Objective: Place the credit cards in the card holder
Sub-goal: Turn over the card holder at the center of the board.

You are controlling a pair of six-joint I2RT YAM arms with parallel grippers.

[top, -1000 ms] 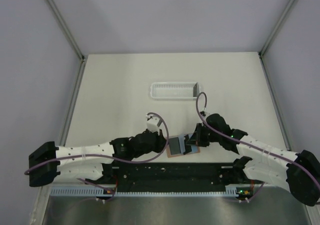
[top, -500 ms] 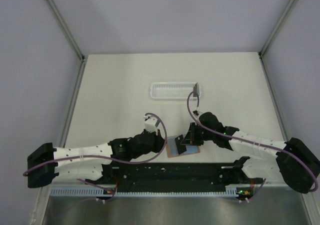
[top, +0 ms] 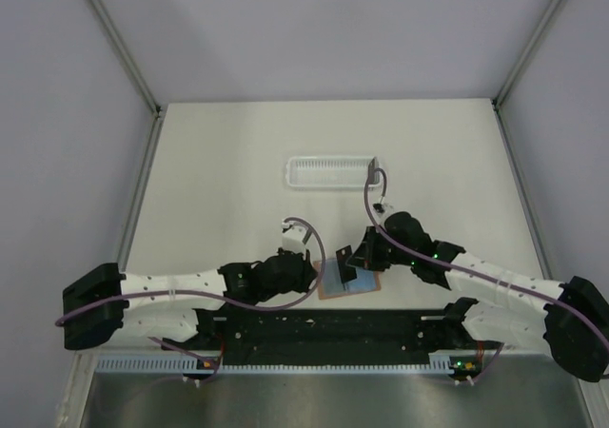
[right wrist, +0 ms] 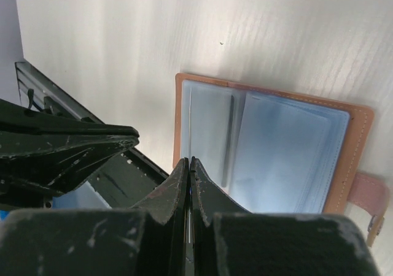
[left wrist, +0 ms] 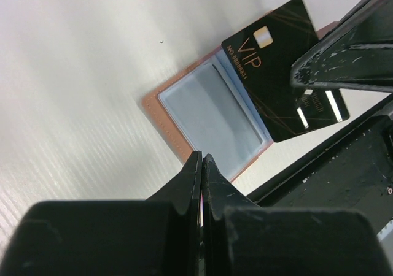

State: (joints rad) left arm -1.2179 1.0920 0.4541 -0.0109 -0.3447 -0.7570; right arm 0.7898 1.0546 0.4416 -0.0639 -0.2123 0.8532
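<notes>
Right claw (right wrist: 189,161) pinching black VIP credit card (left wrist: 273,67) over open card holder (left wrist: 209,119) on desk (left wrist: 73,73); left claw (left wrist: 201,158) pressed together at holder's edge.

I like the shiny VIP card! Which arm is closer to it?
Right. The right end effector pinches the card over the holder; the left end effector is shut at the holder's edge, apart from the card.

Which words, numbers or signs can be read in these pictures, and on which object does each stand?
"VIP": gold letters on the black credit card.
"NO" plus digits below it, same card: digits too small to read surely.
White marks at that card's other end: blurred.
</notes>
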